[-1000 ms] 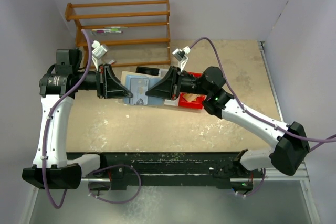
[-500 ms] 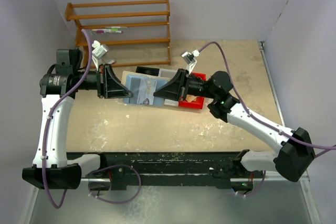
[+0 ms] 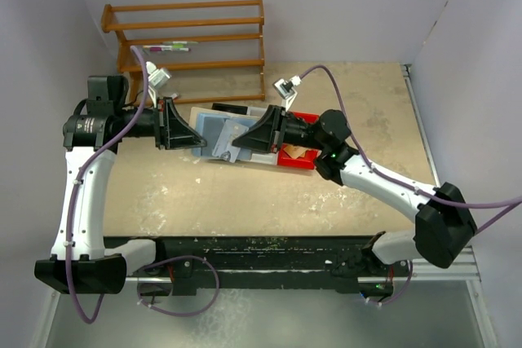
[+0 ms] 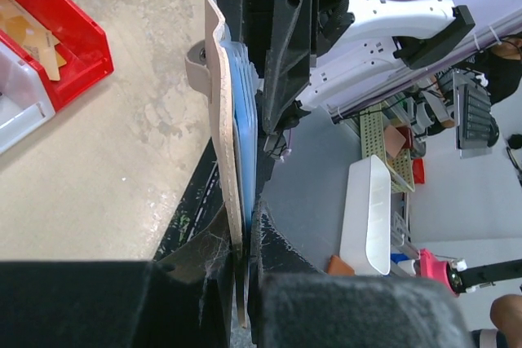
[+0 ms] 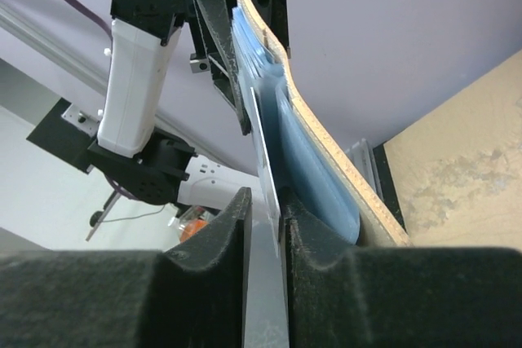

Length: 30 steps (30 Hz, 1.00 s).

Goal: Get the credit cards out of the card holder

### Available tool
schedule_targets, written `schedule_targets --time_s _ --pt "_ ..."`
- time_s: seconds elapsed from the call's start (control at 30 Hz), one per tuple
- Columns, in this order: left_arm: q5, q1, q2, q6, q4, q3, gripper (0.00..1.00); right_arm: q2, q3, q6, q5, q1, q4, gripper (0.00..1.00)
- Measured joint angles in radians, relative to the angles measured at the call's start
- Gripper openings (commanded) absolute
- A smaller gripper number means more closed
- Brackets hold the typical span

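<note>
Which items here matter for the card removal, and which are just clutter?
Job: card holder; credit card, between right gripper's closing fingers; left gripper, clamping the holder.
Clutter: wooden rack; red bin; clear bin; flat black item.

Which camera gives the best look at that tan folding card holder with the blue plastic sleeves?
Top external: the tan card holder, held by the left gripper, is seen open, sleeves facing the camera. Both wrist views show it only edge-on, a thin tan-and-blue strip.
</note>
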Motion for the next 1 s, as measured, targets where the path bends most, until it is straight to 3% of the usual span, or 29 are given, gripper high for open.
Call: schedule_targets --time_s 0.13,0.37,0.53,0.7,0.8,1.0 --pt "-0.02 0.0 0.0 -0.009 0.003 0.0 0.0 0.012 0.0 0.031 0.0 0.0 0.041 0.0" --pt "-0.115 0.0 0.0 -0.006 -0.002 0.001 0.0 0.005 0.0 0.041 -0.001 -0.009 0.027 0.0" --pt "-0.341 0.0 0.015 0.029 -0.021 0.026 0.0 -0.061 0.0 -0.028 -0.003 -0.072 -0.131 0.0" --pt "-0.541 0.0 0.031 0.069 -0.024 0.063 0.0 -0.116 0.027 -0.178 0.04 -0.166 -0.399 0.0" --pt "-0.585 0.0 0.027 0.091 -0.027 0.087 0.0 -0.071 0.095 -0.266 0.087 -0.179 -0.536 0.0" --pt "-0.583 0.0 0.009 0.124 -0.061 0.122 0.0 0.154 0.276 -0.381 0.16 -0.174 -0.645 0.0"
